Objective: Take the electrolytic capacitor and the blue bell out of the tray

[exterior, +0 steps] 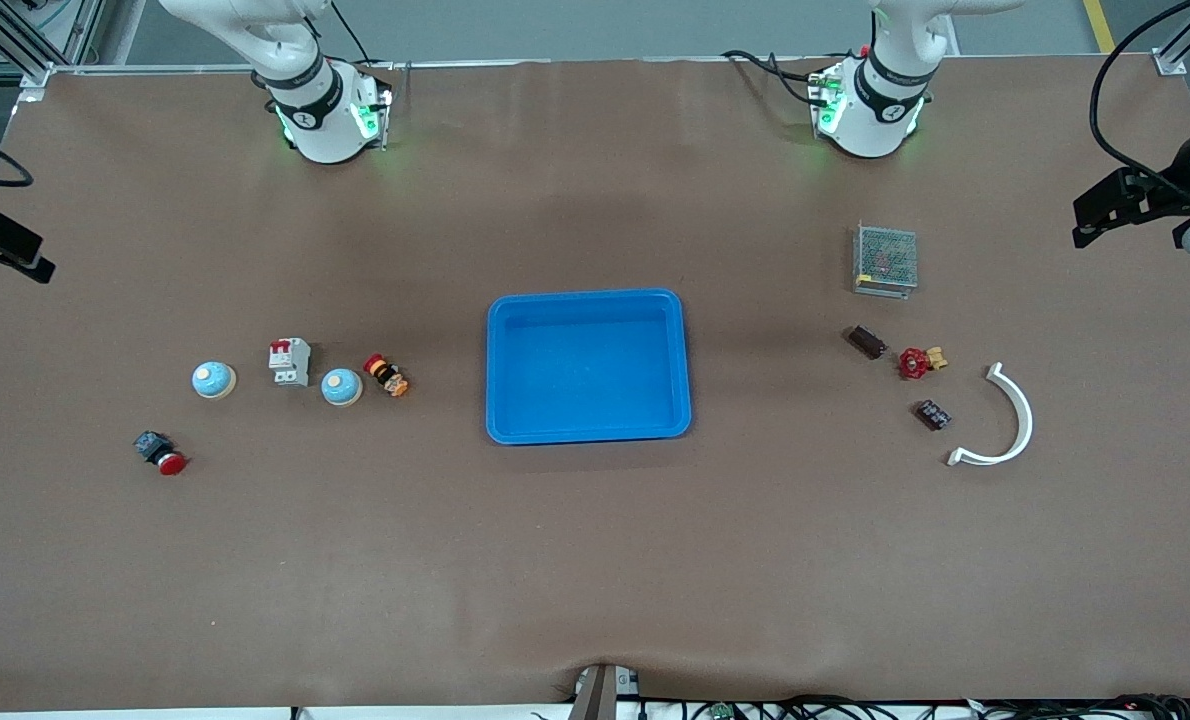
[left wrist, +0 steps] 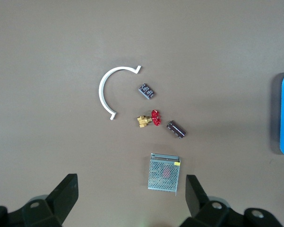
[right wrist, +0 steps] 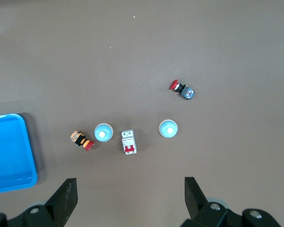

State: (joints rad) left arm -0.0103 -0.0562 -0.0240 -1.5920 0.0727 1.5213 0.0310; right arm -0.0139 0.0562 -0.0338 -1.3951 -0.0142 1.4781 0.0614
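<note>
Brown table (exterior: 595,560), both arms waiting high at their own ends. Blue tray (exterior: 587,300) sits mid-table, nothing in it.

Left gripper (left wrist: 131,198) hangs over the left arm's end of the table, fingers spread wide, holding nothing. Right gripper (right wrist: 130,198) likewise over the right arm's end, fingers apart, nothing between them.

Left arm's end: metal mesh box (exterior: 885,259), farthest from the front camera of its group. White curved bracket (exterior: 1005,420) nearest the table's end. Between them lie two dark capacitors (exterior: 866,341) (exterior: 933,415), apart, with a red-handled brass valve (exterior: 917,362) between.

Right arm's end: white circuit breaker (exterior: 289,361) standing between two blue bells (exterior: 214,380) (exterior: 341,388). An orange-black push-button (exterior: 387,375) lies just beside the bell closer to the tray. A red-capped button (exterior: 160,452) lies nearer the front camera, well apart.
</note>
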